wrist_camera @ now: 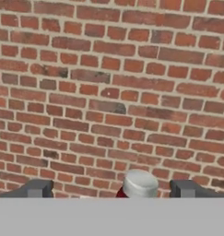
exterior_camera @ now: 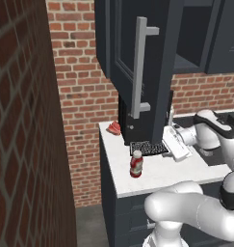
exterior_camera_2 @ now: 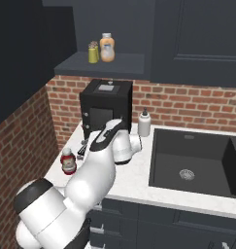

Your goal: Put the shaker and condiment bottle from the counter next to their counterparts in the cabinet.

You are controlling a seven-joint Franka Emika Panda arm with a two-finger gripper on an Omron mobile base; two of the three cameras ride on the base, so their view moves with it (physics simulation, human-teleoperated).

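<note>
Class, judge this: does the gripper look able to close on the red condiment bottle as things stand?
Not yet: the gripper stands open, but the condiment bottle is still beyond the fingertips, with nothing in between.

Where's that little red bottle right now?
The condiment bottle stands upright on the white counter near its front left edge, in front of the black machine; in the hand view its white cap shows beyond the open gripper fingertips.

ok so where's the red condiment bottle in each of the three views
Left base view: condiment bottle lower centre, standing on the white counter in front of the black appliance.
Right base view: at the left, on the counter's left end.
Hand view: its white cap at bottom centre, beyond the end effector's fingertips.
Shared landmark: the brick wall.
</note>
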